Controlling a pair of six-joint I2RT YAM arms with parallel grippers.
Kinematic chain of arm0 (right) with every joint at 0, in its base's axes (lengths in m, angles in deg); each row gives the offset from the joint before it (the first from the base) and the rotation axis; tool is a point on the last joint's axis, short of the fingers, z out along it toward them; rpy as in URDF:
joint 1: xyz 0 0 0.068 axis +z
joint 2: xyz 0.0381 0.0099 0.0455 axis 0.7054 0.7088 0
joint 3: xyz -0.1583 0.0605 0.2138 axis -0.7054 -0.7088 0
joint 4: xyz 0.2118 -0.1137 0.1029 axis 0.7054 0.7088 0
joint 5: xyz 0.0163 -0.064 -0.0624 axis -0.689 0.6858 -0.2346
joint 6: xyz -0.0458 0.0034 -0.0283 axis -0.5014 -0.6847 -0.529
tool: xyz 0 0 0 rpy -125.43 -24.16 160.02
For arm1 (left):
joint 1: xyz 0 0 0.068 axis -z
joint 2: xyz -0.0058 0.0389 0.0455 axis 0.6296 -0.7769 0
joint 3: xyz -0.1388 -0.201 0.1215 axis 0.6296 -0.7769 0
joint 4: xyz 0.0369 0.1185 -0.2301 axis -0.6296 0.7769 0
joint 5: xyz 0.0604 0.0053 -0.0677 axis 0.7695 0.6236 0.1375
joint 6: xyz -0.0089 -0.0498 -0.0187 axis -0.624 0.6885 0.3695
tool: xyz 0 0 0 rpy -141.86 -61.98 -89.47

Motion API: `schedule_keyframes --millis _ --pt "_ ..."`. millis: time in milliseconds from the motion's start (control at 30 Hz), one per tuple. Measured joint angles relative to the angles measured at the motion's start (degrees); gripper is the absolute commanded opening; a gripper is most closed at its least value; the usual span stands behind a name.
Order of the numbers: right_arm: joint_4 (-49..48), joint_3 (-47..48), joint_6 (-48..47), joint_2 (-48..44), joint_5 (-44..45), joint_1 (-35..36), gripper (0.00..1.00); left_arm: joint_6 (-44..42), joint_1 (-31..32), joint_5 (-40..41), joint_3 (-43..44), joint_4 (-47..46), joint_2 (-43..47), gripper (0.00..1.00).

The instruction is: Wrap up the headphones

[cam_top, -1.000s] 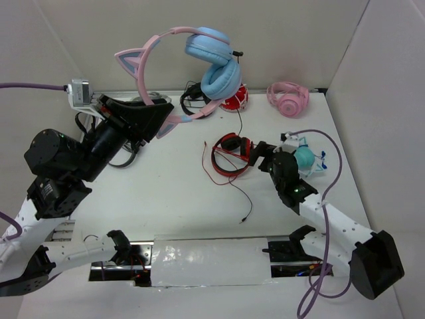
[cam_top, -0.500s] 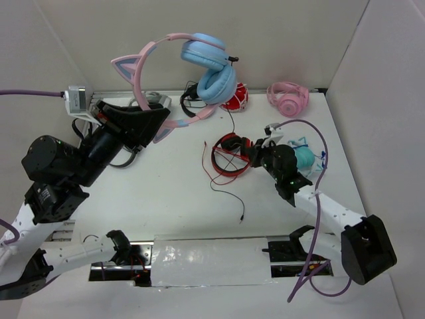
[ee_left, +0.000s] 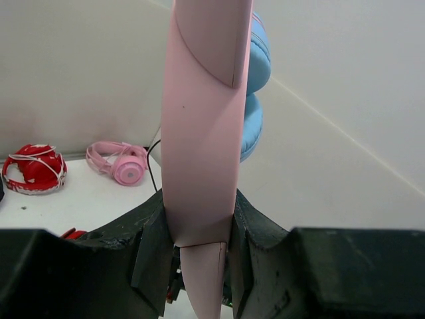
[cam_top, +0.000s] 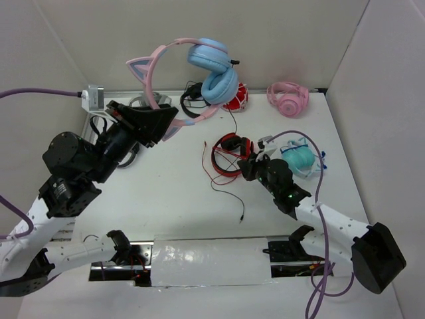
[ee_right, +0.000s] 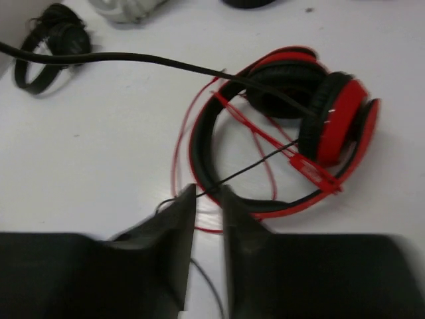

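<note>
Two light blue ear cups (cam_top: 212, 73) sit stacked on a pink headband (cam_top: 154, 61) that carries blue-lined cat ears. These headphones (cam_top: 199, 109) are held in the air, behind and to the left of the red headphones (cam_top: 229, 156). The left gripper (cam_top: 161, 123) is clenched on the headband between the cat ears. A thin black cable (cam_top: 231, 119) drops from the cups, crosses the red headphones and ends in a plug on their near side. The right gripper (cam_top: 247, 166) sits low at their near right edge.

Only the left wrist view shows the band pinched flat between both dark fingers, with pink headphones (ee_left: 123, 165) lying far behind. Only the right wrist view shows that gripper's fingers (ee_right: 174, 229) slightly apart, squeezing nothing. The cable runs to that narrow gap, just in front of the red hoop.
</note>
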Motion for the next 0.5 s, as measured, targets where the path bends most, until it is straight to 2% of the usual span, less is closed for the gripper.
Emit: schedule_keyframes --millis 33,67,267,500 --pt "0.0 0.0 0.4 -0.2 1.7 0.0 0.96 0.0 0.0 -0.1 0.2 0.0 -0.3 0.00" --pt "0.2 0.0 0.7 -0.5 3.7 0.0 1.00 0.0 0.0 -0.2 0.4 0.1 -0.5 0.00" --pt "0.3 0.0 1.0 -2.0 13.2 0.0 1.00 -0.1 0.0 -2.4 3.7 0.2 -0.6 0.00" --pt "-0.8 0.8 -3.1 0.2 15.0 0.0 1.00 -0.2 0.0 -7.0 9.7 0.0 -0.4 0.00"
